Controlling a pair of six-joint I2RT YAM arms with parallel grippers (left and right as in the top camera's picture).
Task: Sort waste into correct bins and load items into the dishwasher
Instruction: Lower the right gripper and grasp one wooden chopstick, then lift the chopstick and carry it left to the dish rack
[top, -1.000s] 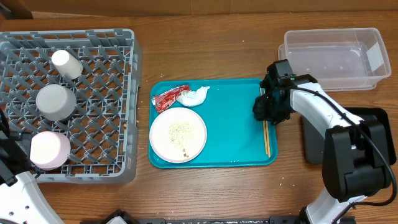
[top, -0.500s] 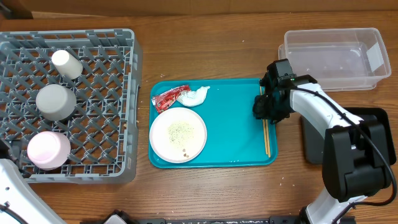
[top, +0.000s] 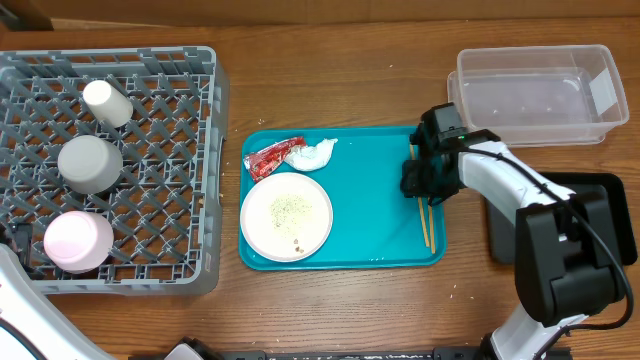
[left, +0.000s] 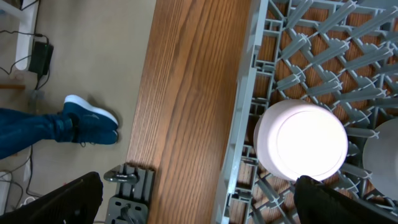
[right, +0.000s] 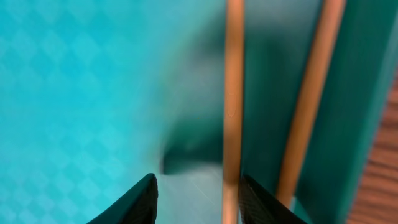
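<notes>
Two wooden chopsticks (top: 425, 222) lie along the right edge of the teal tray (top: 370, 215). My right gripper (top: 420, 180) is low over them and only partly open. In the right wrist view one chopstick (right: 233, 106) runs between the jaws, close against the right finger (right: 264, 202); the other chopstick (right: 309, 106) lies outside it. The white plate (top: 286, 215) carries crumbs (top: 290, 208), with the red wrapper (top: 272, 157) and white napkin (top: 315, 153) behind it. The grey dish rack (top: 190, 200) holds a cup (top: 107, 102) and two bowls (top: 88, 163) (top: 72, 241). My left gripper (left: 199, 211) is wide open over the rack's edge, beside a bowl (left: 301, 140).
A clear plastic tub (top: 540, 92) stands at the back right. A black tray (top: 600, 210) lies under my right arm, partly hidden. The table's left edge and the floor show in the left wrist view.
My right gripper has shifted slightly left and the chopsticks have shifted with it, their far ends now left of where they were. The left arm has drawn back toward the lower left corner.
</notes>
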